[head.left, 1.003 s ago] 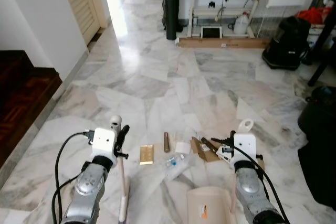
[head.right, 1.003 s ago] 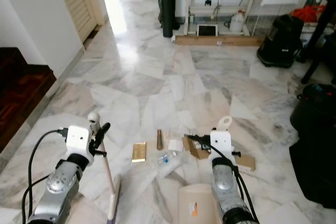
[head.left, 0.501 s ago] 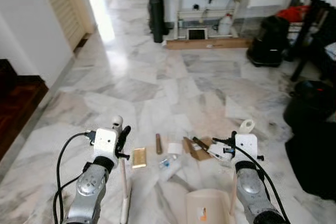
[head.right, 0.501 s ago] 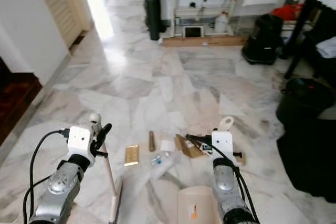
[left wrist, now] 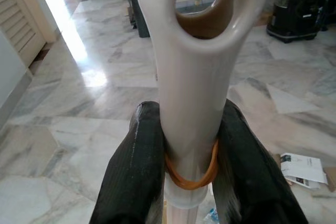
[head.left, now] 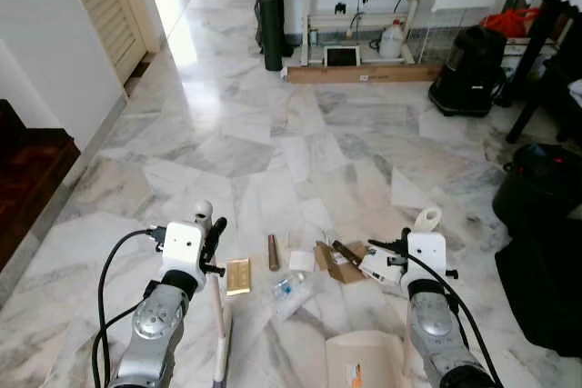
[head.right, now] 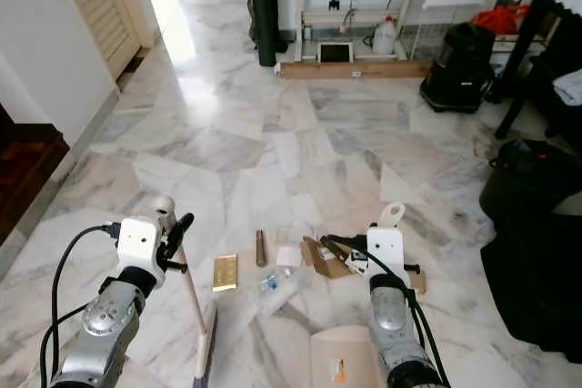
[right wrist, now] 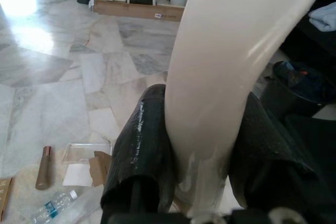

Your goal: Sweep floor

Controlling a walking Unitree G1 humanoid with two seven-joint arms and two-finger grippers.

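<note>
My left gripper [head.left: 208, 241] is shut on the cream broom handle [head.left: 202, 213], whose shaft [head.left: 218, 315] slants down to the floor. In the left wrist view both black fingers [left wrist: 139, 166] press the handle [left wrist: 197, 77] just below its hanging hole. My right gripper [head.left: 418, 250] is shut on the cream dustpan handle [right wrist: 226, 66]. The pan [head.left: 364, 363] rests on the floor at the bottom edge. Litter lies between the two: a gold box [head.left: 238, 275], a brown tube [head.left: 272, 251], a plastic bottle [head.left: 289, 290], white paper [head.left: 301, 260] and cardboard scraps [head.left: 338, 263].
The floor is grey-veined marble. A white wall [head.left: 45, 43] and a dark wooden step [head.left: 27, 170] stand on the left. A black vacuum [head.left: 466, 70] and a desk frame [head.left: 364, 6] are at the back. Black bags [head.left: 541, 224] crowd the right side.
The camera has swung right, so the whole picture has shifted. Both grippers keep their holds. The dustpan now sits lower in view, a little further back from the litter.
</note>
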